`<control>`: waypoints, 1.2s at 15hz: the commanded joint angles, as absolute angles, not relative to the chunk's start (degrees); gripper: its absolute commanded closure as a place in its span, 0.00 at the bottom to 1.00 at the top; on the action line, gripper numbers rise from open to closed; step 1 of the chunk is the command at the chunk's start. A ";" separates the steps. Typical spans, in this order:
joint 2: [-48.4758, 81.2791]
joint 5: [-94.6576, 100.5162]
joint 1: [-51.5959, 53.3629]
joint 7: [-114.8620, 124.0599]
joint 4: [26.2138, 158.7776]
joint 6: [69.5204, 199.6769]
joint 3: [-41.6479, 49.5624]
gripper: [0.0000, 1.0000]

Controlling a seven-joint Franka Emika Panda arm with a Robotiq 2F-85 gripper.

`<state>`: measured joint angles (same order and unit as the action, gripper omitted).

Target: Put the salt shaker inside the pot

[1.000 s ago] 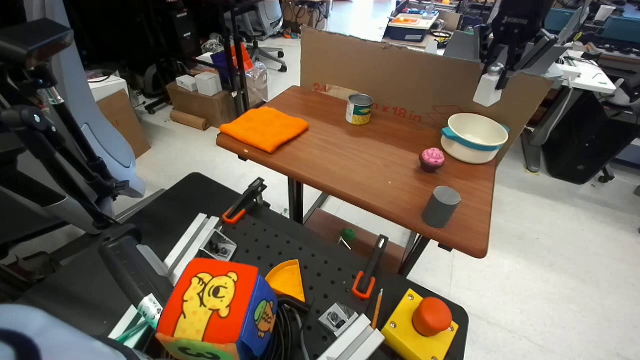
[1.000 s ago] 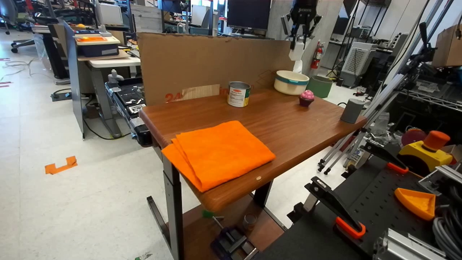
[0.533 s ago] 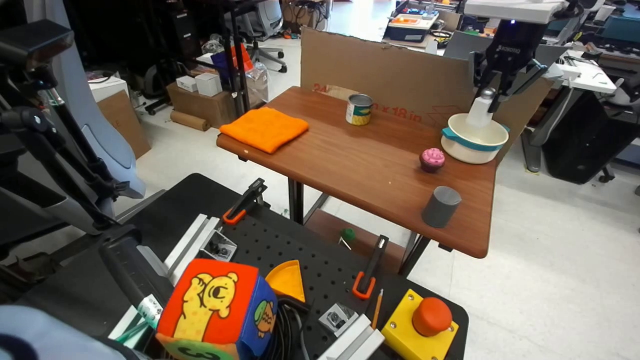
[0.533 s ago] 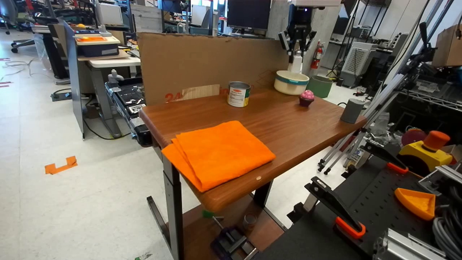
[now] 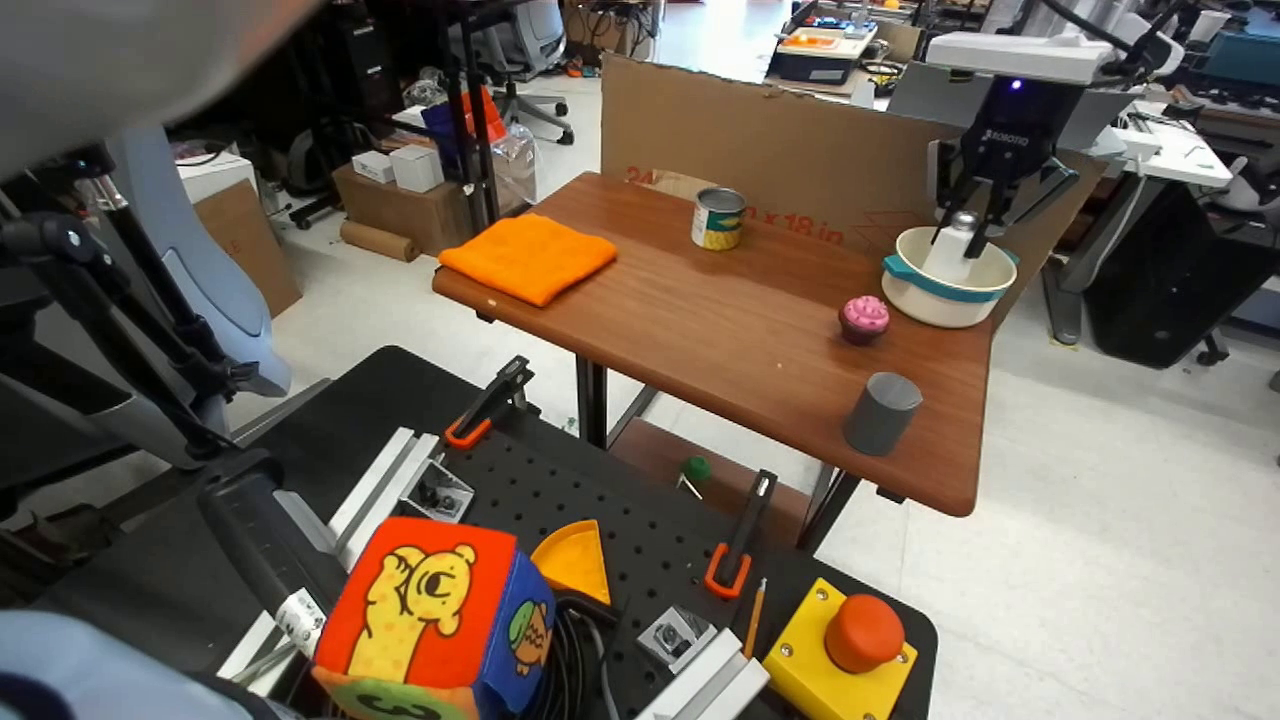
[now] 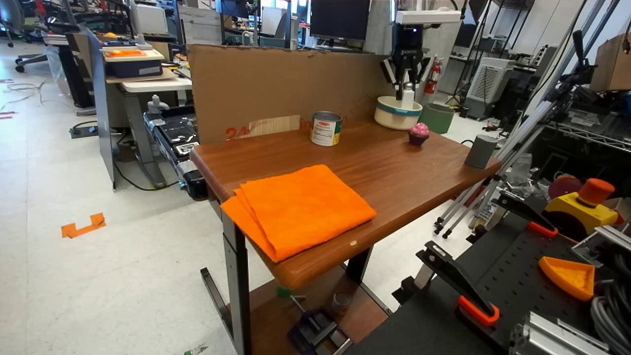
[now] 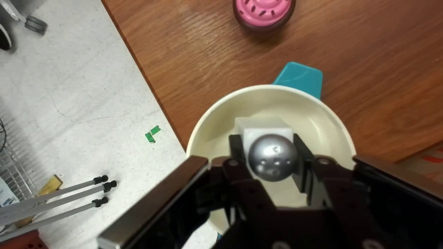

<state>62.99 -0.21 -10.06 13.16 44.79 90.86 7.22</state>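
The salt shaker is a white, square-sided body with a domed metal top. It shows in an exterior view [image 5: 949, 258], in an exterior view [image 6: 407, 97] and in the wrist view [image 7: 272, 157]. My gripper [image 7: 268, 145] is shut on it, one finger on each side near the top. The pot [image 5: 940, 308] is round and cream with a teal band and handles; it also shows in an exterior view [image 6: 397, 120] and the wrist view [image 7: 316, 121]. The shaker is upright, its lower part within the pot's opening. I cannot tell whether it touches the pot's floor.
A pink-topped cupcake [image 5: 864, 319] stands just beside the pot. A dark grey cylinder [image 5: 882, 413] is near the table's corner. A tin can [image 5: 719, 218] and a folded orange cloth [image 5: 530, 258] lie farther along. A cardboard sheet [image 5: 780, 150] stands behind the table.
My gripper has come down with the shaker from above the pot to within its opening. The arm now also covers a near corner of an exterior view. The pot has not moved.
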 commanded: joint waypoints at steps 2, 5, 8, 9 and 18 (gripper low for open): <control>68.19 0.29 -11.19 13.35 35.30 87.14 7.52 0.90; 70.81 0.85 -11.14 14.40 32.21 84.85 7.81 0.80; 73.05 1.40 -10.86 15.88 29.61 82.31 7.92 0.32; 73.79 1.55 -10.82 16.33 28.71 81.52 7.99 0.26; 69.44 1.55 -9.12 15.43 30.05 87.22 7.61 0.00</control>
